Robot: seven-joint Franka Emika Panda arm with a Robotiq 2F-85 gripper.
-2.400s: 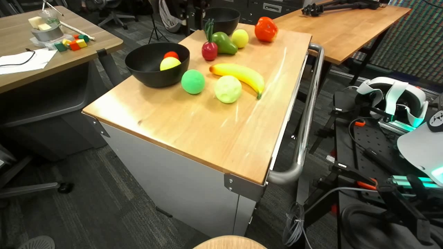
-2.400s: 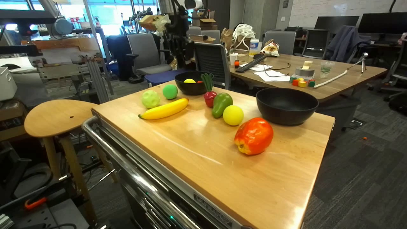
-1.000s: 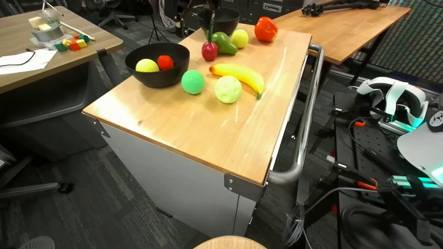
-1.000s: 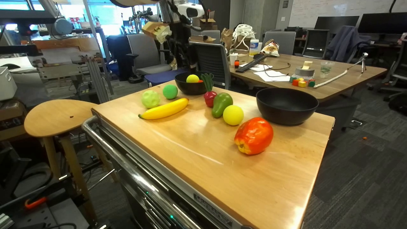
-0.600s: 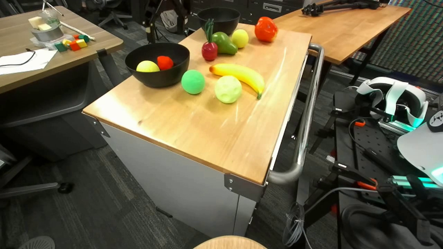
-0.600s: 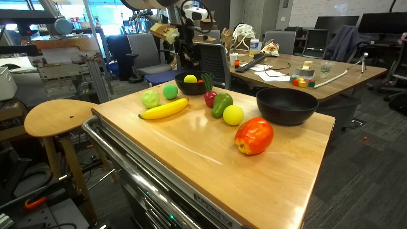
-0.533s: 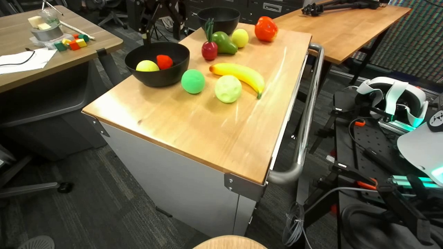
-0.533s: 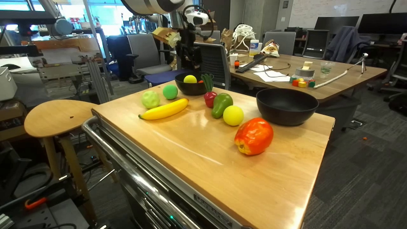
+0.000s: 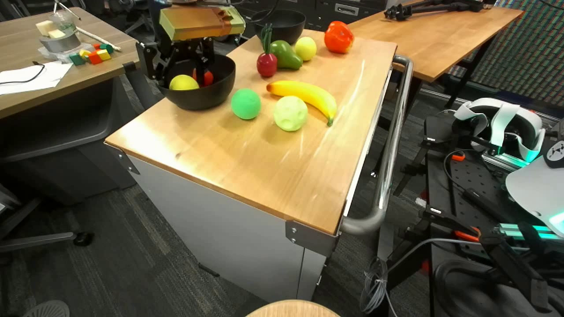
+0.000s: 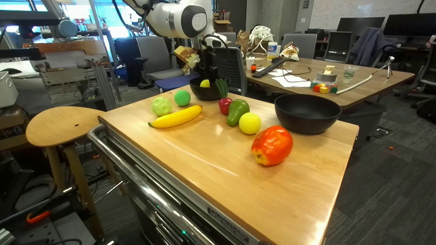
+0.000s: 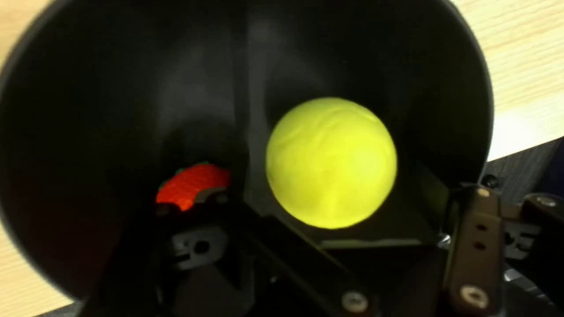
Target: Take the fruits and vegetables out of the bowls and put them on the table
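Light wooden table (image 9: 246,171), grey carpet (image 9: 132,264) below. Loaded bowl (image 9: 198,98), black, near a table edge; wooden desk (image 10: 378,83) well apart from it. On the table: green ball (image 9: 246,104) just beside the loaded bowl; pale green ball (image 9: 290,113), banana (image 10: 178,116), radish (image 10: 224,105) near it; avocado (image 10: 237,112), lemon-yellow ball (image 10: 250,123), orange-red fruit (image 10: 272,145), second bowl (image 10: 308,117) farther from it. Inside it: yellow ball (image 11: 330,163), red piece (image 11: 194,185). Gripper (image 9: 183,75) reaches down into it, jaws spread, a finger either side of the yellow ball; contact, can't tell. In an exterior view, white arm (image 10: 178,18) above the loaded bowl, whiteboard (image 10: 340,8) far behind it, red piece hidden. In an exterior view, headset (image 9: 506,119) well apart from it. Wrist view gets the red piece's green edge.
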